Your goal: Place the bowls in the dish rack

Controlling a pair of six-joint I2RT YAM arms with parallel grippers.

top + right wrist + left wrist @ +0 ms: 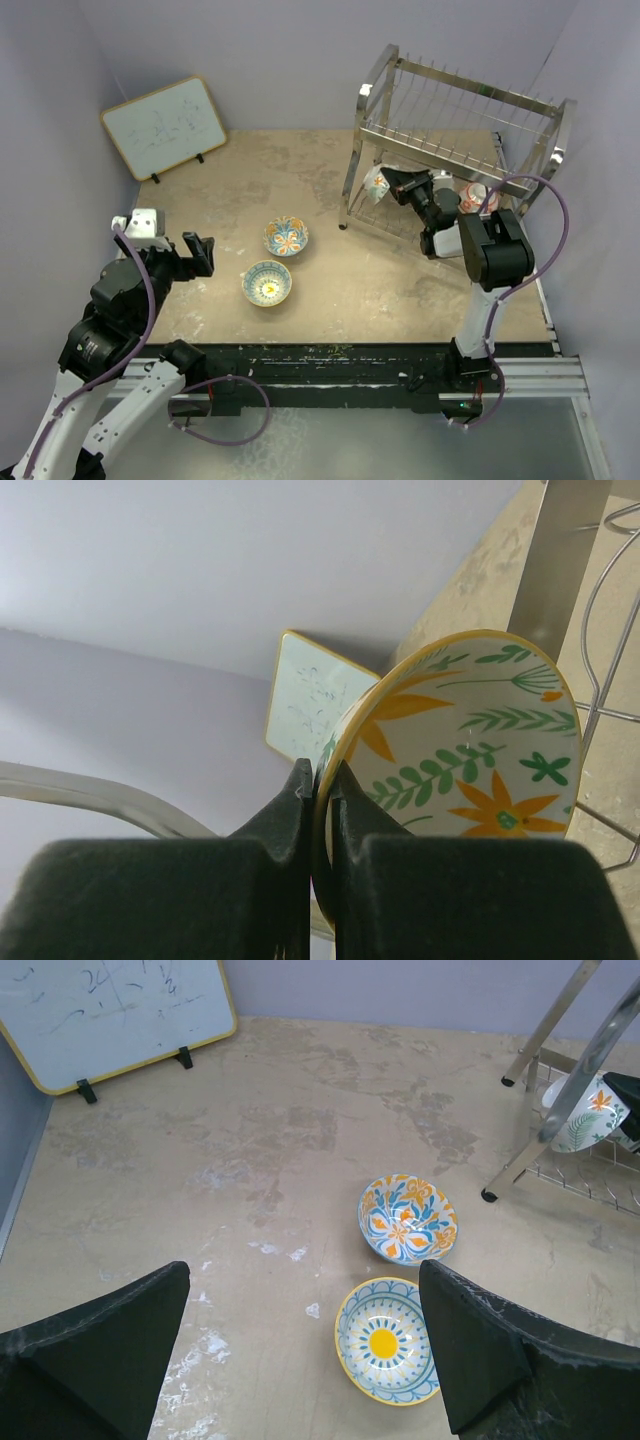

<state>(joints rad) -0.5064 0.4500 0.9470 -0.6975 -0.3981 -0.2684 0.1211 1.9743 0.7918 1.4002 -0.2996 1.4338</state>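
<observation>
Four bowls can be counted from above. Two lie mid-table: a blue-and-orange bowl point(286, 236) and, just nearer and left of it, a yellow-centred bowl point(267, 283). A green-leaf bowl point(377, 181) stands on edge at the left end of the lower tier of the one dish rack point(450, 143). A red-orange bowl point(477, 194) sits further right, partly hidden.

The right wrist view shows the right tool point(318, 780) pinching the green-leaf bowl's rim. The left tool point(300, 1360) hangs spread over the table point(380, 290). One whiteboard point(165, 125) stands far left.
</observation>
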